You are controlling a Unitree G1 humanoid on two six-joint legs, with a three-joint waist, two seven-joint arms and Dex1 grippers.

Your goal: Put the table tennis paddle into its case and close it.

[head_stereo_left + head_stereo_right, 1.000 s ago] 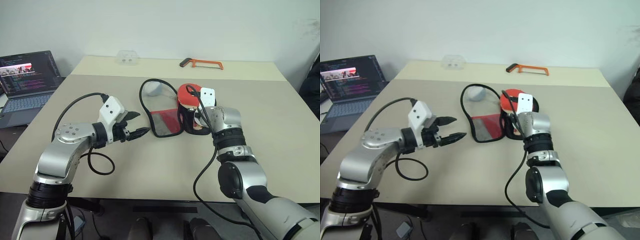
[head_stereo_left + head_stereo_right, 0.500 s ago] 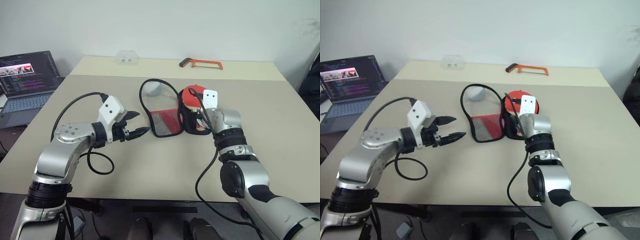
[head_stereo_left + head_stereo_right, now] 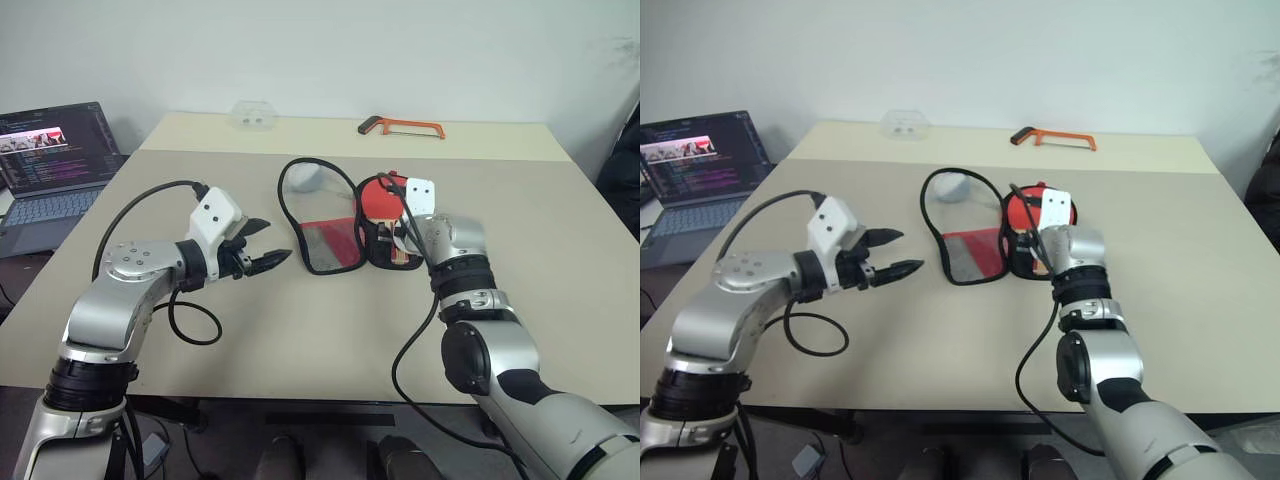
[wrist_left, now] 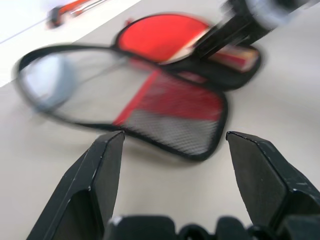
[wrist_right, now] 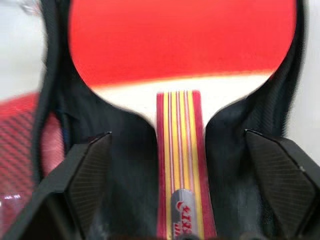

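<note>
One paddle [image 3: 378,198] in one open case [image 3: 325,232] — one hacksaw [image 3: 403,126] beyond

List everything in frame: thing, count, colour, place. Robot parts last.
Round red rubber-faced paddle with striped wooden handle: 1, red, lying in the case's black half, mid-table.
Soft zip case: 1, black and red with mesh, open flat, mid-table.
Hacksaw: 1, orange frame, far edge of table.
Clear plastic container: 1, transparent, far edge.
Laptop: 1, grey, screen lit, on a side surface left of the table.
Table: 1, beige.
Left claw: 1, black, open, left of case.
Right claw: 1, black, open, astride the handle.
</note>
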